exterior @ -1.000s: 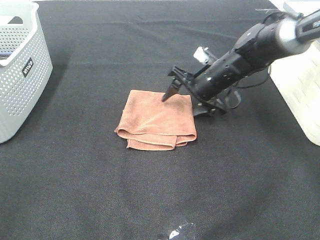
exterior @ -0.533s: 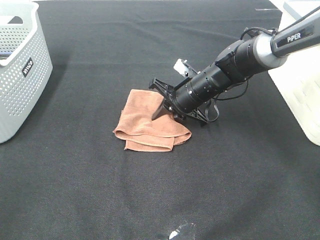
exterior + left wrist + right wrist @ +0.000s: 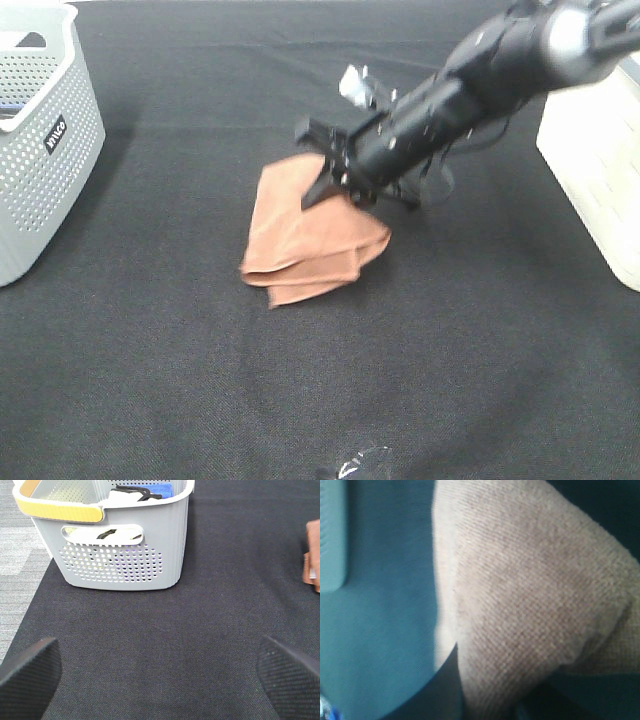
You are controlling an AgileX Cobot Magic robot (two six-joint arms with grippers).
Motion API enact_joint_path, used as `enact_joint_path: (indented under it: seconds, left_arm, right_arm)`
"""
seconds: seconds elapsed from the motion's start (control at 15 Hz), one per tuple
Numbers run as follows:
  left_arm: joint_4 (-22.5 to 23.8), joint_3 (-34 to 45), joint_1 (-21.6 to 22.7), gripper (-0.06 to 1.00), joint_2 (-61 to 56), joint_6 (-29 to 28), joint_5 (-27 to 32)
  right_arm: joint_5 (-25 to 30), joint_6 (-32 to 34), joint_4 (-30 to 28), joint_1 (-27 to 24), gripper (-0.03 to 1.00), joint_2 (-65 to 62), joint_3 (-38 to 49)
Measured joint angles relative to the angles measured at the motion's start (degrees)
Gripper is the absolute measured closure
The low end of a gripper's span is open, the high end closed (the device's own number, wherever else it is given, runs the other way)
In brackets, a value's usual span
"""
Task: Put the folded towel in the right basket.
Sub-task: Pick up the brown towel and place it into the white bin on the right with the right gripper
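The folded brown towel (image 3: 305, 235) hangs from my right gripper (image 3: 335, 185), which is shut on its upper right edge and holds it partly off the black table. The towel fills the right wrist view (image 3: 530, 595), close up and blurred. The white right basket (image 3: 595, 160) stands at the right edge, apart from the towel. My left gripper (image 3: 160, 675) is open and empty, with one dark fingertip (image 3: 27, 672) in each lower corner of the left wrist view. The towel's edge shows there too (image 3: 314, 555).
A grey perforated basket (image 3: 40, 140) stands at the far left; in the left wrist view (image 3: 125, 545) it has a yellow handle and holds several items. A small shiny object (image 3: 355, 465) lies at the front edge. The black cloth (image 3: 200, 380) covers the table.
My right gripper has closed on the towel's edge and risen toward the back, so the towel has gone from lying flat to hanging. The left arm has not visibly moved.
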Motion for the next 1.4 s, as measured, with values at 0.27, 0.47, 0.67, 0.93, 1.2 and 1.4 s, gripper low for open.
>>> enact_joint_path:
  seconds: [0.27,0.47,0.67,0.93,1.2,1.4]
  left_arm:
    - [0.0,0.0,0.0,-0.05,0.0,0.2,0.0]
    - [0.0,0.0,0.0,-0.05,0.0,0.2,0.0]
    - [0.0,0.0,0.0,-0.05,0.0,0.2,0.0]
    - [0.0,0.0,0.0,-0.05,0.0,0.2,0.0]
    - [0.0,0.0,0.0,-0.05,0.0,0.2,0.0]
    - [0.0,0.0,0.0,-0.05,0.0,0.2,0.0]
  right_arm:
    - [1.6,0.1,-5.1,-2.2,0.81,-12.1,0.1]
    - [3.6,0.2,-5.8,-12.3,0.81,-21.8,-1.7]
    - [5.3,0.2,-6.0,-19.3,0.81,-26.5,-6.1]
    - [6.8,0.7,-7.3,-36.2,0.81,-30.3,-12.0]
    - [6.7,1.4,-23.6,-44.0,0.81,-26.9,-12.0]
    - [6.6,4.8,-30.6,-44.1,0.81,-22.7,-12.0]
